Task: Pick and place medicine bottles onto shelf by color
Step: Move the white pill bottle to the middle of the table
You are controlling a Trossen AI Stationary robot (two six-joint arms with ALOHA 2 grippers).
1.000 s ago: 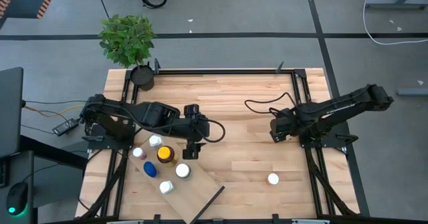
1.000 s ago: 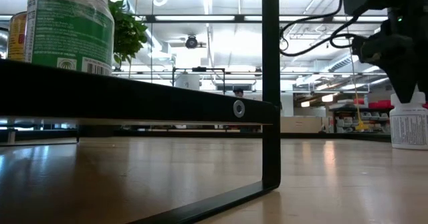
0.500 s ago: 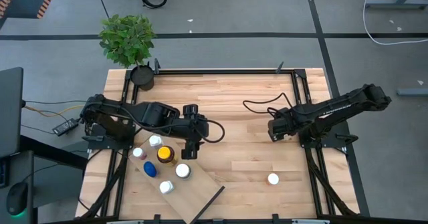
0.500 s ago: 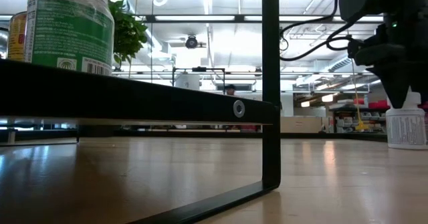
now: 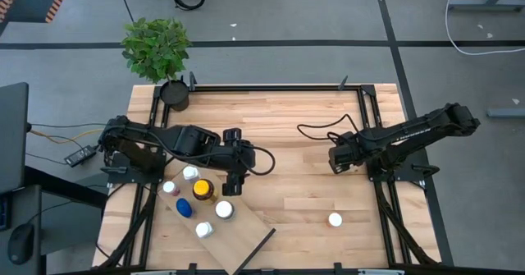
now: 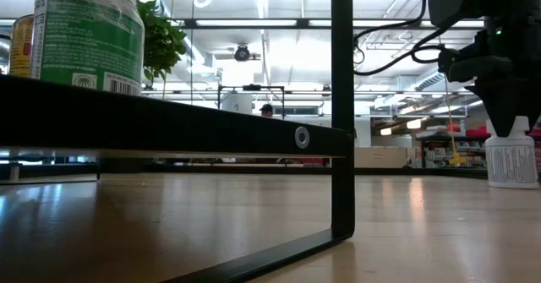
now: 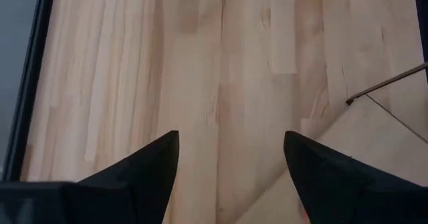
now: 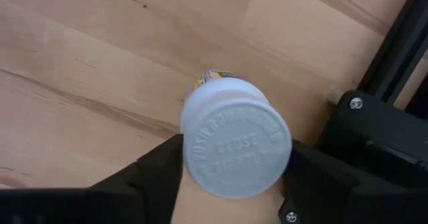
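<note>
Several medicine bottles stand on the pale shelf (image 5: 234, 240) at the near left: white-capped ones (image 5: 190, 173) (image 5: 224, 210), an amber one with a yellow cap (image 5: 202, 190) and a blue-capped one (image 5: 184, 208). Another white-capped bottle (image 5: 335, 220) stands alone on the table at the near right. My left gripper (image 5: 232, 186) (image 7: 231, 140) hovers open beside the shelf, holding nothing. My right gripper (image 5: 335, 160) (image 8: 234, 157) points down at the right, shut on a white-capped bottle (image 6: 510, 158). My right gripper pinches the round white cap (image 8: 194, 150) of the bottle between its two fingers (image 8: 157, 170), one on each side. The fingers come from above, pointing down. The bottle stands upright with its base on the table.
A potted plant (image 5: 158, 49) in a black pot stands at the far left corner. A black frame (image 5: 361, 111) runs along the table's edges, close beside my right gripper. A cable (image 5: 316, 131) loops above the table from the right arm. Bare wood shows at the table's middle.
My right gripper has edged a little toward the table's left, and the white-capped bottle under it has shifted with it, staying upright on the table.
</note>
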